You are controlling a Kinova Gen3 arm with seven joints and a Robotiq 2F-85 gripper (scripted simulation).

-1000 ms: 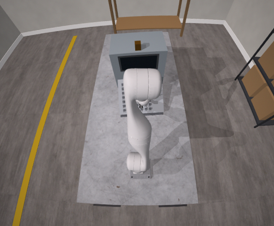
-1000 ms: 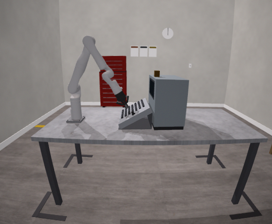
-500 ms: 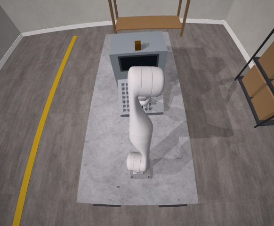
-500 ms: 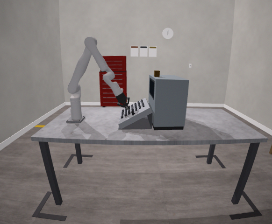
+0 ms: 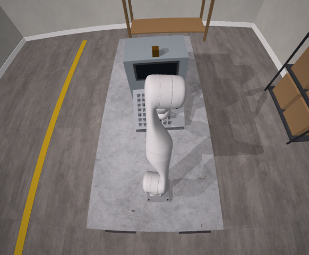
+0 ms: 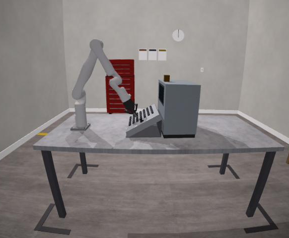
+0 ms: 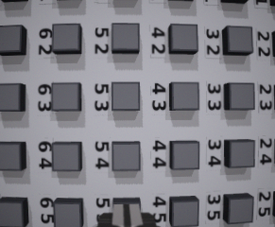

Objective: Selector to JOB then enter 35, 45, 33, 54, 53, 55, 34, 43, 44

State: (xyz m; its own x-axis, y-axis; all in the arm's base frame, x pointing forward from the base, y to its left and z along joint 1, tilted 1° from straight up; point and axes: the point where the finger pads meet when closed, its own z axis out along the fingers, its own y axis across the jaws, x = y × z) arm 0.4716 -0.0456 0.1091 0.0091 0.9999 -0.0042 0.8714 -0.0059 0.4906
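Observation:
The sloped key panel [image 5: 178,124] [image 6: 147,119] stands before the grey machine [image 5: 156,41] [image 6: 180,107]. My gripper [image 6: 136,116] [image 7: 127,217] is shut and empty, its tips over key 55 [image 7: 127,200], which they partly cover; contact cannot be told. Above that in the wrist view are key 54 [image 7: 126,156] and key 53 [image 7: 126,96]. To the right are key 45 [image 7: 183,211], key 44 [image 7: 184,155], key 43 [image 7: 185,96], key 35 [image 7: 238,208], key 34 [image 7: 241,153] and key 33 [image 7: 241,96]. No visible key is lit. The dark selector [image 6: 141,119] is small; its setting is unreadable.
Neighbouring keys stand close around the fingertips, including key 65 [image 7: 68,213] on the left. The dark screen [image 5: 156,70] [image 6: 161,93] faces the arm. A small amber block [image 5: 155,51] [image 6: 166,78] sits on the machine. The arm hides part of the panel in the top view.

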